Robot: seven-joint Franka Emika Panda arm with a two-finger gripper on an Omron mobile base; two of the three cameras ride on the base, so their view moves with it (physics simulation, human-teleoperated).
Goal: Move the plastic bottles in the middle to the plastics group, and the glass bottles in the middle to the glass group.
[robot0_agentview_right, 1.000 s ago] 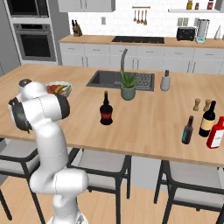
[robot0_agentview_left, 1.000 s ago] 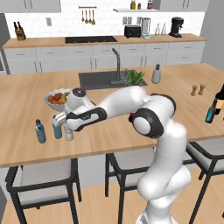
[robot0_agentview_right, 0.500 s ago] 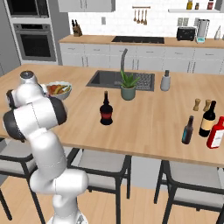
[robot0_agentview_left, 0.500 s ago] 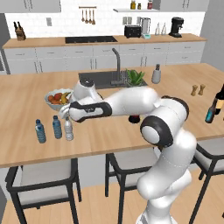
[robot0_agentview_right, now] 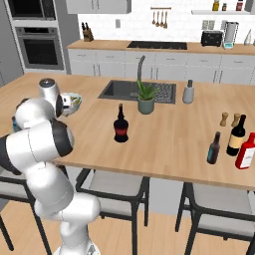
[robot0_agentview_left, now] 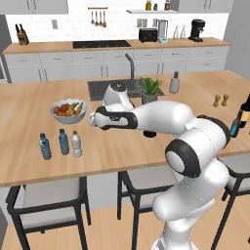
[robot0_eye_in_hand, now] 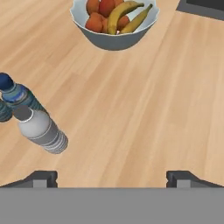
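Observation:
The clear-whitish plastic bottle (robot0_agentview_left: 76, 144) (robot0_eye_in_hand: 41, 129) stands upright on the wooden island beside the two blue-tinted bottles (robot0_agentview_left: 64, 141) (robot0_agentview_left: 45, 146) of the plastics group (robot0_eye_in_hand: 17, 96). My gripper (robot0_agentview_left: 92, 120) (robot0_eye_in_hand: 111, 179) hovers above and to the right of them, open, with only bare counter between its fingertips. The squat dark bottle with the red label (robot0_agentview_right: 120, 124) stands mid-island. At the right end, the slim teal bottle (robot0_agentview_right: 214, 148) stands near the tall wine bottle with the cream label (robot0_agentview_right: 236, 135).
A fruit bowl (robot0_agentview_left: 68, 110) (robot0_eye_in_hand: 113, 22) sits just beyond the gripper. A potted plant (robot0_agentview_right: 146, 97) and a sink (robot0_agentview_right: 119, 89) lie behind the squat bottle. A red bottle (robot0_agentview_right: 245, 152) and two shakers (robot0_agentview_right: 224, 119) stand at the right end. Stools line the near edge.
The hand has lifted and drawn back to the right, away from the clear bottle, which stays standing next to the blue bottles. The jaws stay wide.

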